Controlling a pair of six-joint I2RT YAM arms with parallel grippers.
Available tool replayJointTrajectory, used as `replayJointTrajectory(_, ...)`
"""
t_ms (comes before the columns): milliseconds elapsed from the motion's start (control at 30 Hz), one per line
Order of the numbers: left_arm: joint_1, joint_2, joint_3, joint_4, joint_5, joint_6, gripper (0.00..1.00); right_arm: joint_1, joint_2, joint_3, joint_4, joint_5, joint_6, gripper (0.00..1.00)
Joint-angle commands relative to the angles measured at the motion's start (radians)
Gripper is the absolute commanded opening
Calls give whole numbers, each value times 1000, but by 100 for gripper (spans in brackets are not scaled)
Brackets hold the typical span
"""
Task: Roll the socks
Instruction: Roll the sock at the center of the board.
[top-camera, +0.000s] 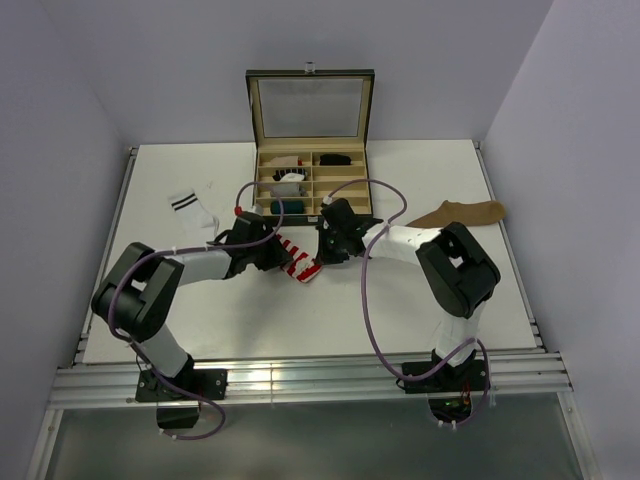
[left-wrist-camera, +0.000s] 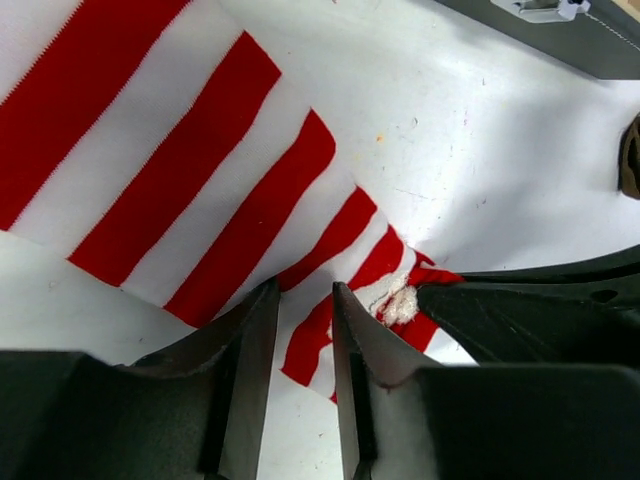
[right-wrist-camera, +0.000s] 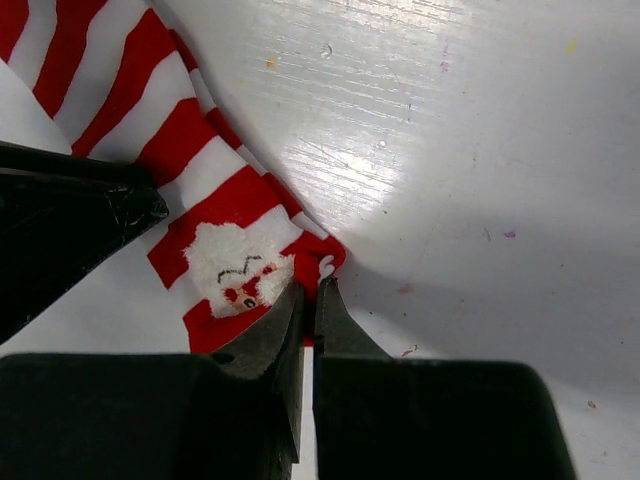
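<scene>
Near the middle of the table (top-camera: 400, 300), the striped sock (top-camera: 298, 260) lies between the two arms, which reach in from either side and meet over it. On the right wrist view the right gripper (right-wrist-camera: 310, 295) has its fingers pressed together on the sock's edge, just beside the fluffy Santa face (right-wrist-camera: 238, 268), and the fabric there is drawn into a small point at the tips. The left gripper (left-wrist-camera: 303, 300) comes in from the opposite side: its fingers (left-wrist-camera: 262, 340) stand a narrow gap apart astride a ridge of red-and-white cloth, with creases running toward them, and I cannot tell whether they truly pinch it. The rest of the sock spreads flat on the table away from the left gripper, stripes running diagonally. Well apart from this, the white sock (top-camera: 192, 210) with dark cuff stripes lies toward the far left of the table, and the tan sock (top-camera: 460, 212) lies toward the far right. Between them at the far edge stands an open-lidded box (top-camera: 311, 182) with divided compartments, a few holding small bundles
</scene>
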Motion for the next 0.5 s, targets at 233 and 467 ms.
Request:
replayJointTrajectory(233,-17,-105,-47,74,4,150,47,-1,4,44,-111,72,5,0)
replayJointTrajectory(467,-204,-234,-32,45,-193,374,55,0,26,75,-136,72,36,0)
